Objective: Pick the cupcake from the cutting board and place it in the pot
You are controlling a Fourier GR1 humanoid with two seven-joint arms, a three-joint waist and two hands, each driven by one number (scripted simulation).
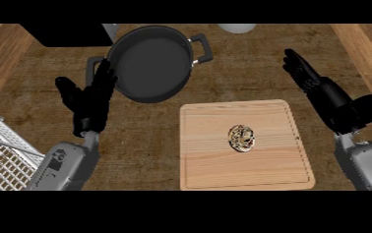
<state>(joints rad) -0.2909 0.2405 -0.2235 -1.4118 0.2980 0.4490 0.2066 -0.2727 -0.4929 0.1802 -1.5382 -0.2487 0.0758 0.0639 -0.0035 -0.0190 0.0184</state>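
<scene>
The cupcake [241,138] sits close to the middle of the wooden cutting board [210,168], untouched. From it, the right hand [314,87] lies up and to the right, just off the board's right edge, fingers straight and holding nothing. The left hand [88,101] rests open on the far side of the board's left edge, fingers up, overlapping the pot's rim. The right hand looks the nearer one for the pick. Farther back on the worktop [240,74], the dark pot [150,64] stands up and left of the board, so the carry would run diagonally leftward.
</scene>
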